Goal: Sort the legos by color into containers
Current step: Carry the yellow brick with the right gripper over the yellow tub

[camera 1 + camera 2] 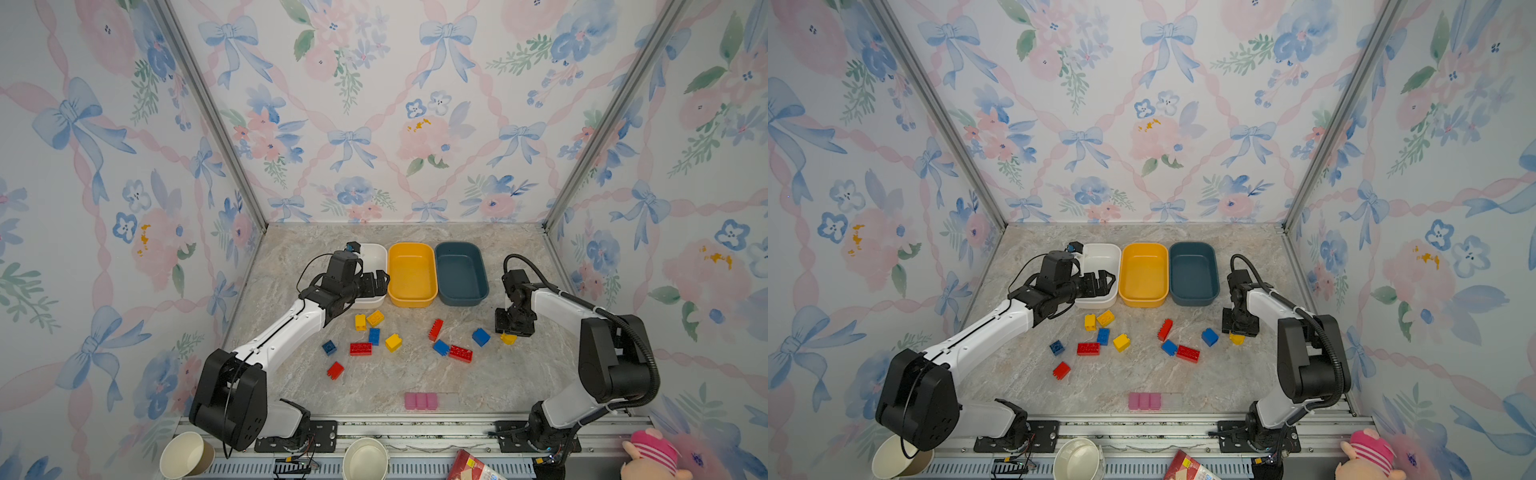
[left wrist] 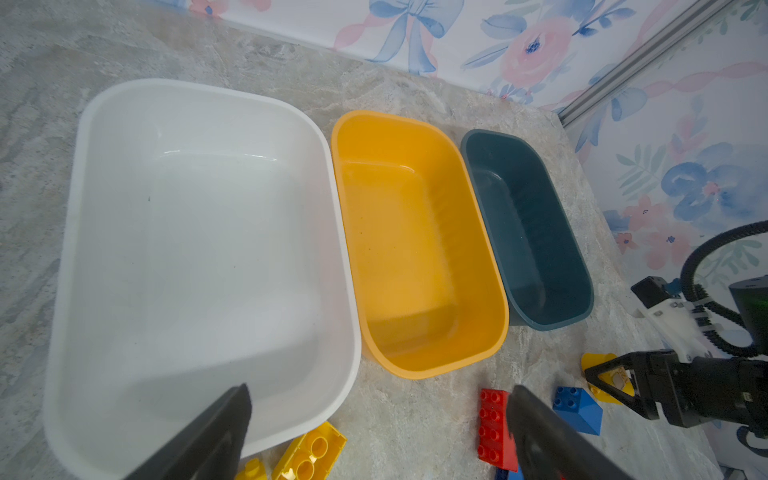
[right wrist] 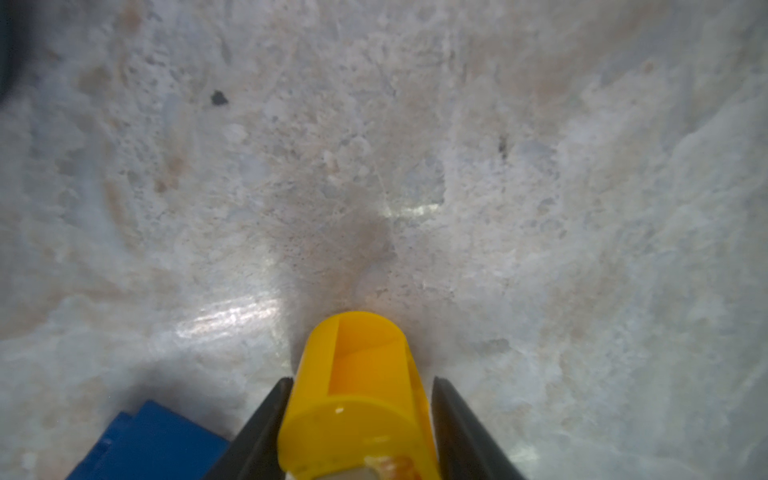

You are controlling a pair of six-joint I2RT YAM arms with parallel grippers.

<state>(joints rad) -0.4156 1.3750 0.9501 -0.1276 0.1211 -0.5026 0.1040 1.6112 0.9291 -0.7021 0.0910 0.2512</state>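
Three containers stand in a row at the back: white (image 1: 376, 257), yellow (image 1: 411, 274) and dark teal (image 1: 459, 270). I see nothing inside them. Red, yellow and blue legos lie scattered in front, among them a red one (image 1: 360, 349), a blue one (image 1: 481, 336) and a yellow one (image 1: 392, 342). My right gripper (image 1: 513, 332) points down at the table on the right. Its jaws have closed in on a small yellow lego (image 3: 357, 374) that rests on the table. My left gripper (image 1: 384, 279) hovers open and empty over the white container's near right corner (image 2: 332, 395).
A pale-pink strip (image 1: 420, 401) lies near the front edge. Two paper cups (image 1: 187, 455) (image 1: 365, 459), a red packet (image 1: 473, 467) and a plush toy (image 1: 648, 457) sit beyond the front rail. Floral walls close in three sides.
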